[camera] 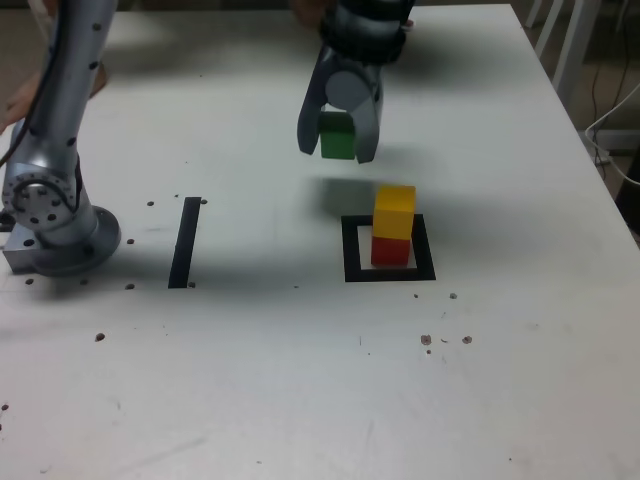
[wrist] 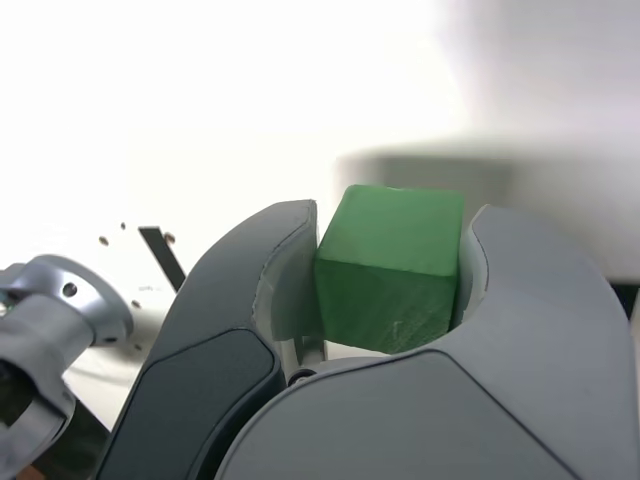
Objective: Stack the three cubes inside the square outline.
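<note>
Exterior view, left to right: arm base (camera: 70,235) at the left of the worktop (camera: 250,370); next the narrow black strip (camera: 185,242), lying flat, apart from everything else; then the gripper (camera: 338,135), raised above the worktop, its jaws closed on the green cube (camera: 338,140), one finger against each of two opposite sides; furthest right of these, the black square outline (camera: 389,277), with the red cube (camera: 391,251) inside it and the yellow cube (camera: 395,212) on top of the red. Wrist view agrees: green cube between the fingers, top face uncovered, sitting somewhat askew to them. Handling, judged by eye: cubes probably light and stiff, not fragile; matte faces should grip fairly well, though smooth enough to slip or pivot if pinched off-centre; best hold is mid-height on two opposite sides, underside left free for seating. Two of three appear stacked; remaining step, in my judgement: carry green over yellow, square it up, lower gently, open evenly; a sideways nudge could topple the pair.
</note>
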Motion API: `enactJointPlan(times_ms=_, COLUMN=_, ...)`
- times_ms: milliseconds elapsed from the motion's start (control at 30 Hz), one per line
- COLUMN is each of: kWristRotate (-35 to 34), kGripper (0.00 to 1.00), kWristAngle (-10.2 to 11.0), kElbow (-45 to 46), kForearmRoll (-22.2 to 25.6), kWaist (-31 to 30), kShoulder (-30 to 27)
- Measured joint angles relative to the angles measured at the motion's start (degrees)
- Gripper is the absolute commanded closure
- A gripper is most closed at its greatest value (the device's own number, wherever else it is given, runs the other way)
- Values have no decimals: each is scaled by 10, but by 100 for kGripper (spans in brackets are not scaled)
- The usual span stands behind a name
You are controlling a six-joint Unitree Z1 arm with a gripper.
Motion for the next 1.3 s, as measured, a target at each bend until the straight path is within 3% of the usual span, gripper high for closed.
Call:
enactJointPlan(times_ms=200, kWristRotate=-19, kGripper=73, kWristAngle=-2, kElbow=-44, kForearmRoll=44, kWaist=-39, kShoulder=-12)
enactJointPlan(times_ms=500, kWristRotate=-51, kGripper=73, kWristAngle=-17, kElbow=-94, kForearmRoll=71, kWaist=-91, kShoulder=-12)
enactJointPlan(times_ms=800, kWristRotate=-81, kGripper=73, kWristAngle=-48, kElbow=-109, kForearmRoll=83, kWaist=-127, kShoulder=-12)
enactJointPlan(times_ms=1300, kWristRotate=-105, kGripper=74, kWristAngle=-68, kElbow=-141, kForearmRoll=89, kWaist=-167, kShoulder=15)
